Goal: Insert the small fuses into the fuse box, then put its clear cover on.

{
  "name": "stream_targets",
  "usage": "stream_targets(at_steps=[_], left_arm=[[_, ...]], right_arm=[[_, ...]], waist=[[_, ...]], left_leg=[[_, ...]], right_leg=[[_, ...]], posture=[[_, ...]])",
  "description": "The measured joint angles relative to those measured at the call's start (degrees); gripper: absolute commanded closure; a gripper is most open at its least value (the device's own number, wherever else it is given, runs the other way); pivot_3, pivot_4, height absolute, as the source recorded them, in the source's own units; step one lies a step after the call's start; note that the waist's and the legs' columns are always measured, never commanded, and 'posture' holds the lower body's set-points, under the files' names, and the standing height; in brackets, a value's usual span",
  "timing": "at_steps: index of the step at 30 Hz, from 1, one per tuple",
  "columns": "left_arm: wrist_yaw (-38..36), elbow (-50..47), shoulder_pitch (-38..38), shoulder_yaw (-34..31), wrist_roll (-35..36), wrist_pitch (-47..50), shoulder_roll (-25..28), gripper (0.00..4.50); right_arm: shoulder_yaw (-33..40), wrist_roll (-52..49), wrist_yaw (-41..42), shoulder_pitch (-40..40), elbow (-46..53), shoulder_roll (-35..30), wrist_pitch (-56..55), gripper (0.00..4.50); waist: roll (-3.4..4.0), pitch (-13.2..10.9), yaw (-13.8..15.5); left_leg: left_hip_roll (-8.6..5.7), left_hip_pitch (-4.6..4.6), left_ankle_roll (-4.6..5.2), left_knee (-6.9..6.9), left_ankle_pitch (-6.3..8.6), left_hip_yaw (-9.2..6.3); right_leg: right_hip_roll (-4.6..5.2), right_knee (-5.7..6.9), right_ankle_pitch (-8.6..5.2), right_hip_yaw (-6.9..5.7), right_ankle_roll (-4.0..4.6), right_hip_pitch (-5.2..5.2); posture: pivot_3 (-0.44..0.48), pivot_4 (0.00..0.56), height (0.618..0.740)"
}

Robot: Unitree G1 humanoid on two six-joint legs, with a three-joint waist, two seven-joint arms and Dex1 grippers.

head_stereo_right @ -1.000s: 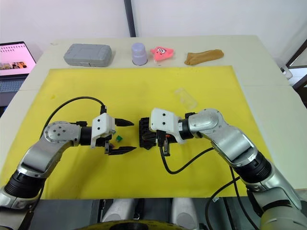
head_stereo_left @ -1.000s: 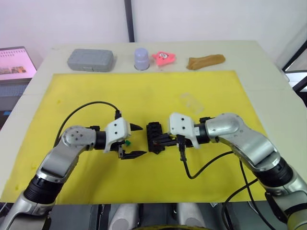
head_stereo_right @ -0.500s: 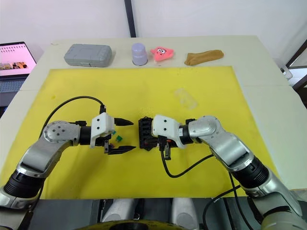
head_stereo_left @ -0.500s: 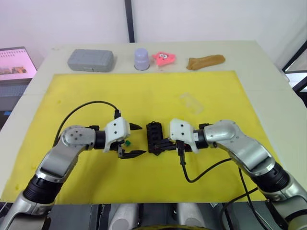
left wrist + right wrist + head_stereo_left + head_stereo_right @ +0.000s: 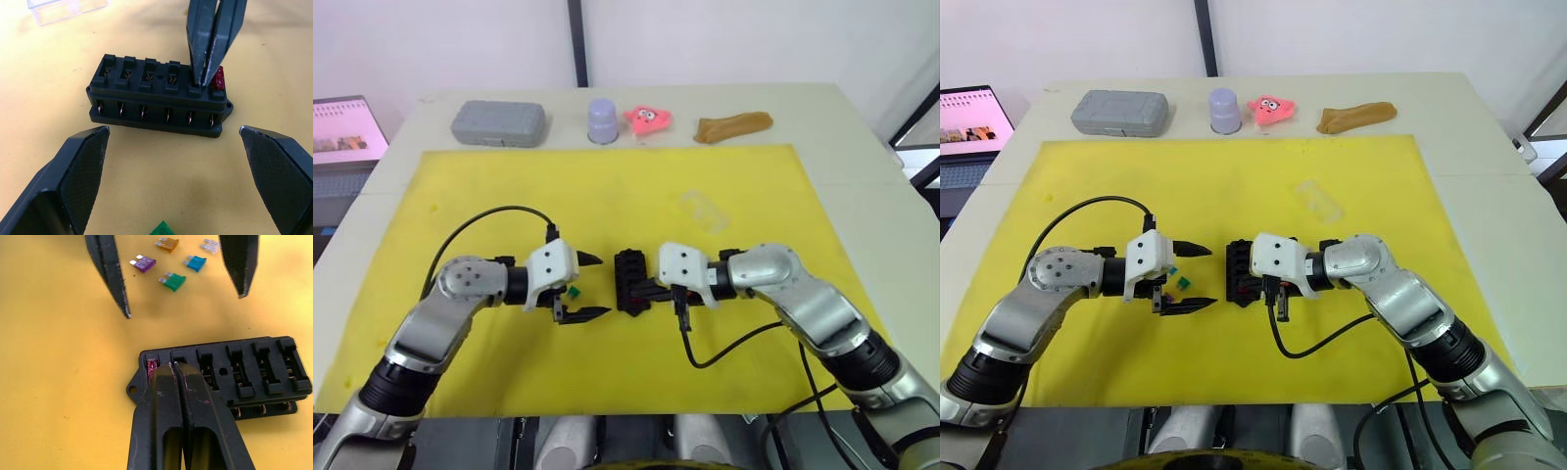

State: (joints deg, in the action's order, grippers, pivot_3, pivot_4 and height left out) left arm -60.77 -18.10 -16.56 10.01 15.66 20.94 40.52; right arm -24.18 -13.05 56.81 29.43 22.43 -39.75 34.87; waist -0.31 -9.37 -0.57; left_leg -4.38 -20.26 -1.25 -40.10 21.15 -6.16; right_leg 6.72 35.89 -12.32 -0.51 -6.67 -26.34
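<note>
The fuse box [image 5: 157, 95] is a black block with 1 row of 6 slots, metal clips showing along its side, lying near the middle of the yellow mat [image 5: 636, 186]. 1 red fuse [image 5: 151, 368] sits in an end slot. The right gripper [image 5: 175, 366] has its fingers pressed together, tips on the box beside that fuse; nothing seems to be held between them. The left gripper [image 5: 592, 286] is spread wide, empty, just left of the box. 5 loose fuses lie by it: purple [image 5: 143, 264], green [image 5: 172, 281], teal [image 5: 195, 263], amber [image 5: 167, 243], grey [image 5: 210, 244]. The clear cover [image 5: 705, 209] lies on the mat beyond the right arm.
</note>
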Motion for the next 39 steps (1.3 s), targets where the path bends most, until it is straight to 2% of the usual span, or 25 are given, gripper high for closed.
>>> stream_targets(at_steps=[8,17,20,24,27,29,32,39], left_arm=[[0.04,0.00,0.00,0.00,0.01,0.01,0.00,0.00],[-0.18,-0.01,0.00,-1.31,1.32,1.17,0.55,0.00],[-0.75,-0.03,-0.04,-5.22,4.58,4.11,3.12,0.00],[-3.21,-0.76,0.27,-13.23,12.47,11.80,9.14,0.00],[-5.91,-1.00,3.16,-19.66,16.16,15.01,14.87,0.00],[-9.07,0.10,8.63,-24.74,16.80,16.04,19.82,0.00],[-12.81,4.91,15.64,-32.73,15.99,15.84,24.35,0.00],[-17.44,14.41,25.00,-41.49,11.67,9.81,25.92,0.00]], right_arm=[[4.96,-6.90,0.38,3.13,1.88,1.85,8.06,4.44],[6.62,-10.71,2.55,2.33,4.61,-1.19,10.53,4.44],[8.59,-11.81,3.69,1.74,4.87,-4.21,10.70,3.56],[13.18,-14.15,5.66,2.24,4.72,-8.24,11.00,1.56],[16.38,-14.84,7.61,2.73,4.10,-11.92,10.30,0.11],[18.06,-14.66,9.99,2.16,2.89,-16.26,8.25,0.04],[21.41,-13.31,12.84,0.02,-0.29,-22.25,4.95,0.04],[25.54,-9.86,17.27,-6.94,-7.69,-28.98,-3.98,0.04]], waist=[[0.01,-0.01,-0.03],[0.01,-0.01,-0.04],[0.01,-0.02,-0.03],[0.00,-0.03,-0.07],[0.02,-0.04,-0.15],[0.07,-0.07,-0.32],[0.10,-0.09,-0.17],[0.10,-0.11,-0.08]], left_leg=[[0.00,-0.06,0.00,0.00,0.00,-0.01],[0.00,-0.08,0.00,0.00,0.00,-0.02],[0.00,-0.09,0.00,0.00,0.00,-0.01],[0.01,-0.10,0.00,0.01,0.00,-0.02],[0.01,-0.08,0.01,0.05,0.00,0.00],[0.04,-0.10,0.01,0.09,0.01,0.04],[0.04,-0.06,0.03,0.09,0.02,0.11],[0.06,-0.09,0.14,0.08,0.08,0.15]], right_leg=[[0.00,0.00,0.00,0.00,0.00,-0.07],[0.00,0.00,0.00,0.00,0.00,-0.08],[0.00,0.00,0.00,0.00,0.00,-0.09],[0.00,0.00,0.00,0.00,0.00,-0.11],[-0.01,-0.01,0.00,0.00,0.00,-0.12],[-0.02,-0.02,0.00,0.00,0.00,-0.16],[-0.03,-0.05,-0.01,-0.01,0.01,-0.11],[-0.02,-0.15,-0.01,-0.01,0.01,-0.08]], posture=[[0.000,0.150,0.740],[0.000,0.150,0.740],[0.000,0.150,0.740],[0.000,0.150,0.740],[0.000,0.150,0.740],[0.000,0.150,0.740],[0.000,0.150,0.740],[0.000,0.150,0.740]])
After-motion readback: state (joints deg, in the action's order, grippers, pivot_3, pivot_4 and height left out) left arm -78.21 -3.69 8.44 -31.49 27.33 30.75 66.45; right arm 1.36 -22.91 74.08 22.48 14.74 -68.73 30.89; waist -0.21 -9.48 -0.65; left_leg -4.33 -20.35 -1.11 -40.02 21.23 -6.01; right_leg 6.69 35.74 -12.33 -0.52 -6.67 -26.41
